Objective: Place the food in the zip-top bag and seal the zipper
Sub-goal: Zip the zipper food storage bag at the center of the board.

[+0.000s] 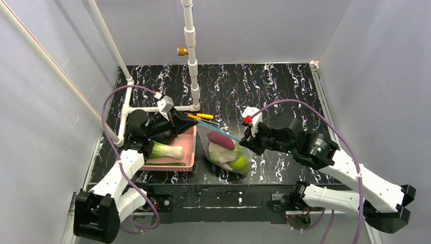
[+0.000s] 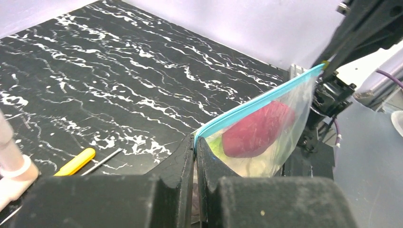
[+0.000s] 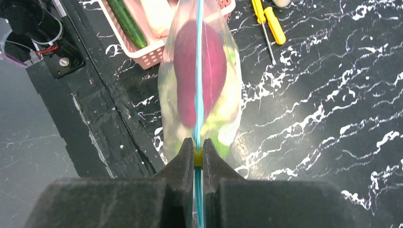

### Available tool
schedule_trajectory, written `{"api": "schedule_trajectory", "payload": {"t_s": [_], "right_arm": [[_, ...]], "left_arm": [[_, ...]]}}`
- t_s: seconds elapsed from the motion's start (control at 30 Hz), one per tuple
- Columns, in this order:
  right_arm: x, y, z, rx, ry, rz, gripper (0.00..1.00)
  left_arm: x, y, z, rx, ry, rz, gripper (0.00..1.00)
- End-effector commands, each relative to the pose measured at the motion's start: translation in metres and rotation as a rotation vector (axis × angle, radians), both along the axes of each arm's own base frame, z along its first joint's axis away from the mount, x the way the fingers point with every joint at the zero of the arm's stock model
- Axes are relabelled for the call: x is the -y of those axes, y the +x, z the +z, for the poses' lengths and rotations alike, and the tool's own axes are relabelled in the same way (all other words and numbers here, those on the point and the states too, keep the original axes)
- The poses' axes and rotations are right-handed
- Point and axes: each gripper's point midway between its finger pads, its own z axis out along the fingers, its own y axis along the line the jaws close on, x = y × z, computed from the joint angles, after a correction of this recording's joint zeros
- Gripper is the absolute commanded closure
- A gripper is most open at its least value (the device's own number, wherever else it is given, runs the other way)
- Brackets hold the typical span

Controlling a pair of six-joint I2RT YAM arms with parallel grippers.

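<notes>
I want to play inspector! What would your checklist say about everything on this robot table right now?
Surface: black marbled table, no spills seen.
Job's things: clear zip-top bag stretched between both tools, holding a red-purple piece, a green pear and something pale. The teal zipper looks pressed together. A white-and-green vegetable and a long green one lie in the pink basket.
Clutter: yellow-handled screwdrivers on the table behind the bag.
Tools: left tool shut on one end of the zipper; right tool shut on the other end.
Cables: purple cables loop over each arm, away from the bag.
Surroundings: white pipe frame, grey walls.
</notes>
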Motion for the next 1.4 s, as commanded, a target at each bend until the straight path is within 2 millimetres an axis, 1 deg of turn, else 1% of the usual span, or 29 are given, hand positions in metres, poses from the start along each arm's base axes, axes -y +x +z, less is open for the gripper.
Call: {"api": "schedule_trajectory", "payload": {"t_s": [0.0,0.23,0.37,0.47,0.5,0.57,0.7,0.73,0.8,0.83,0.9,1.0,1.1,1.13,1.23,1.37], "right_arm": [[0.035,-0.016,-0.012,-0.065,-0.053,-0.068,0.99],[0.052,-0.023,-0.015,-0.079,-0.048,-0.105,0.99],[0.060,-0.028,-0.018,-0.095,-0.050,-0.118,0.99],[0.059,-0.030,-0.014,-0.094,-0.025,-0.110,0.99],[0.055,-0.030,-0.012,-0.094,-0.014,-0.101,0.94],[0.046,-0.028,-0.006,-0.089,-0.003,-0.074,0.65],[0.027,-0.017,0.000,-0.083,-0.040,-0.047,0.30],[0.022,-0.013,0.003,-0.076,-0.047,-0.042,0.23],[0.010,-0.005,0.006,-0.077,-0.063,-0.036,0.17],[0.000,-0.005,0.006,-0.096,-0.066,-0.013,0.14],[-0.015,0.002,0.013,-0.100,-0.064,-0.004,0.08],[-0.035,0.016,0.022,-0.095,-0.059,-0.006,0.07],[-0.055,0.027,0.022,-0.067,-0.062,0.025,0.07],[-0.061,0.032,0.022,-0.065,-0.065,0.024,0.09],[-0.076,0.040,0.020,-0.079,-0.077,0.033,0.22],[-0.089,0.040,0.011,-0.113,-0.077,0.057,0.35]], "left_arm": [[-0.030,0.037,0.023,0.091,-0.010,0.198,1.00],[-0.042,0.046,0.017,0.094,0.025,0.252,1.00],[-0.042,0.045,0.017,0.096,0.024,0.245,1.00],[-0.040,0.041,0.018,0.102,0.019,0.223,1.00],[-0.038,0.039,0.020,0.103,0.008,0.210,1.00],[-0.036,0.036,0.022,0.104,-0.010,0.191,1.00],[-0.033,0.032,0.024,0.103,-0.030,0.169,1.00],[-0.032,0.031,0.025,0.106,-0.035,0.161,1.00],[-0.030,0.029,0.025,0.102,-0.040,0.147,1.00],[-0.028,0.027,0.025,0.102,-0.040,0.141,1.00],[-0.027,0.026,0.025,0.100,-0.038,0.133,1.00],[-0.025,0.024,0.026,0.104,-0.039,0.123,1.00],[-0.024,0.022,0.027,0.106,-0.040,0.115,1.00],[-0.023,0.022,0.028,0.107,-0.040,0.113,1.00],[-0.022,0.021,0.027,0.105,-0.040,0.109,1.00],[-0.021,0.020,0.029,0.107,-0.042,0.103,1.00]]}}
